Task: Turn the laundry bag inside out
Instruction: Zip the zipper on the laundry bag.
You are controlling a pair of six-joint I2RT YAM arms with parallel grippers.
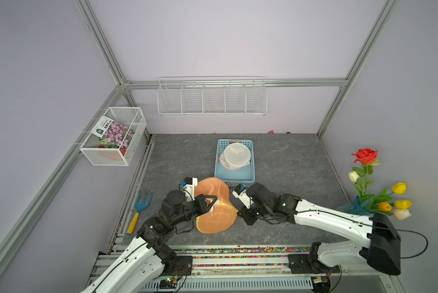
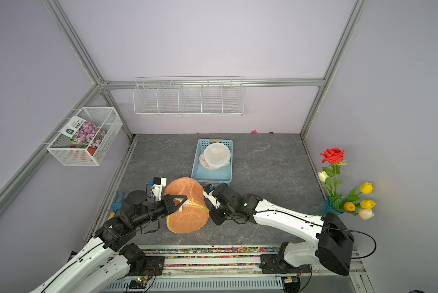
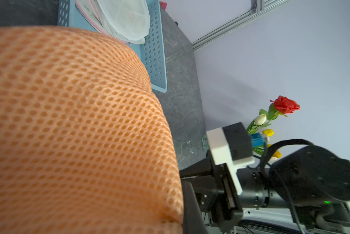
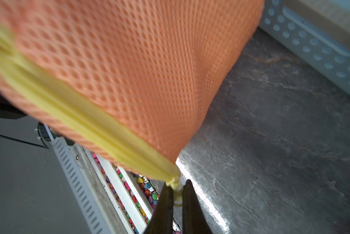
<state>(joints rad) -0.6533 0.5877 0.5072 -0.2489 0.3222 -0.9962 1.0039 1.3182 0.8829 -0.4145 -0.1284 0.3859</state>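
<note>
Orange laundry bag (image 1: 214, 189), unturned, zip seemingly closed; right gripper (image 4: 177, 194) pinches zip pull (image 4: 175, 182), left gripper (image 1: 211, 203) holds the bag up between its jaws; unzipping, inverting outstanding.

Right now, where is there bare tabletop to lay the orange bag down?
Widest bare patch: right of the blue basket, back to the wall and across to the flowers. Smaller one: between basket and left rail. Crowded: centre front around the orange bag, and by the garden fork.
</note>
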